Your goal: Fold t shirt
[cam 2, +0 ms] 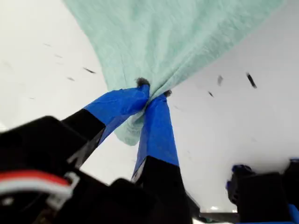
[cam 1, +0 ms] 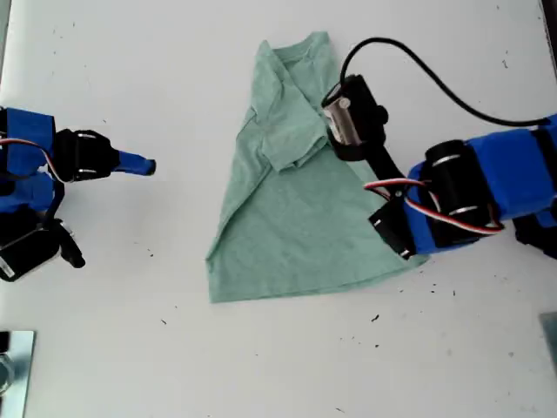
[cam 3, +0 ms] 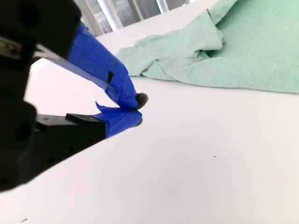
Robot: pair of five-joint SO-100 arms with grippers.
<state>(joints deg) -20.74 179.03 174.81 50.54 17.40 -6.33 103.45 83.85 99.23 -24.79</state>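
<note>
In my first gripper (cam 2: 152,93): t shirt (cam 1: 296,218).

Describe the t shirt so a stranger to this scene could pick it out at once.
Start from the white table in the exterior view: near its middle lies the t shirt, a pale sage-green cloth partly folded into a rough triangle. My first hand is shut on one edge of it. It is the only cloth there; everything else is blue and black arm hardware.
</note>
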